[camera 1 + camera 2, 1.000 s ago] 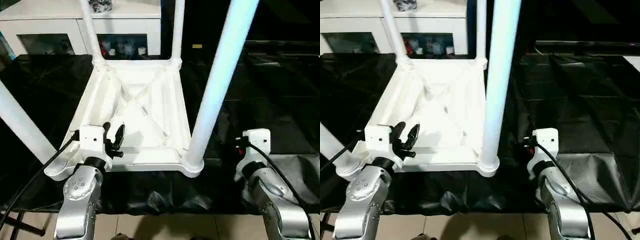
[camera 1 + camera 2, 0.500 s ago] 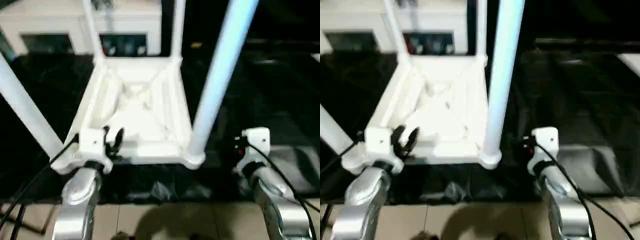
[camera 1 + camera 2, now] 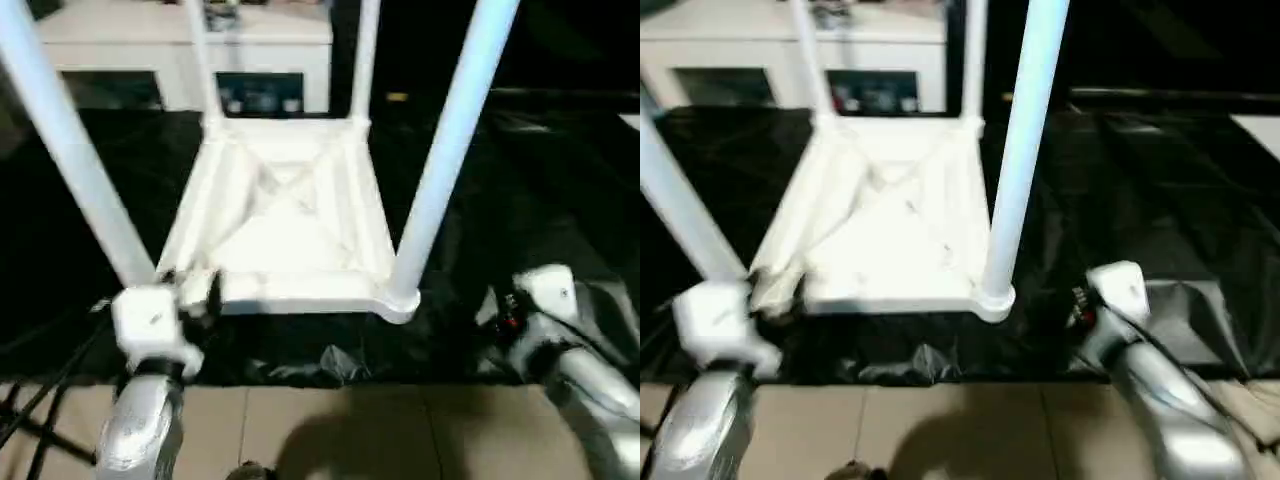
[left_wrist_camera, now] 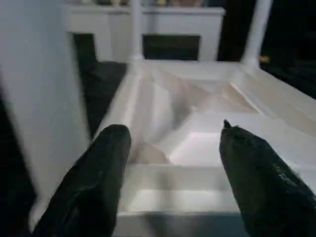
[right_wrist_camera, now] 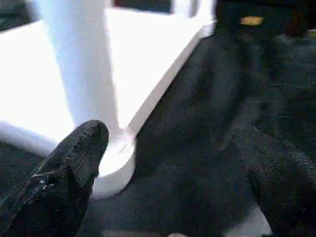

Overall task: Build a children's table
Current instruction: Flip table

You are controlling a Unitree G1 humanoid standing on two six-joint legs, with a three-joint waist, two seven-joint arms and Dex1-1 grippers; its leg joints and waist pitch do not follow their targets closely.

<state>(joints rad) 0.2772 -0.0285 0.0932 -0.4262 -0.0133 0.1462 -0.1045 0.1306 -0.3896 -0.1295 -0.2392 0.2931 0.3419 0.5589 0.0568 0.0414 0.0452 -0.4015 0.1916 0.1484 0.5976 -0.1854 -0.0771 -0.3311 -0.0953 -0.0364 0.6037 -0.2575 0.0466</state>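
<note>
The children's table lies upside down on a black cloth, its white ribbed tabletop [image 3: 290,235] facing up. All legs stand upright in the corner sockets: near-left leg [image 3: 70,150], near-right leg [image 3: 445,170], and two at the back [image 3: 365,60]. My left gripper [image 3: 195,290] hovers at the near-left corner, just in front of the tabletop's near rim [image 4: 197,173]. In the left wrist view its jaws [image 4: 173,131] are open, holding nothing. My right gripper [image 3: 505,310] is right of the near-right leg [image 5: 81,64], open wide [image 5: 170,133] and empty.
A white cabinet [image 3: 150,50] with glass doors stands behind the work surface. The black cloth [image 3: 540,180] spreads to the right of the table. Tiled floor [image 3: 330,430] runs below the near edge, with cables [image 3: 40,400] hanging at the left.
The camera has moved back, showing more floor. My left gripper has come back from over the near rim to its front, and its fingers have spread wider. The table has not moved.
</note>
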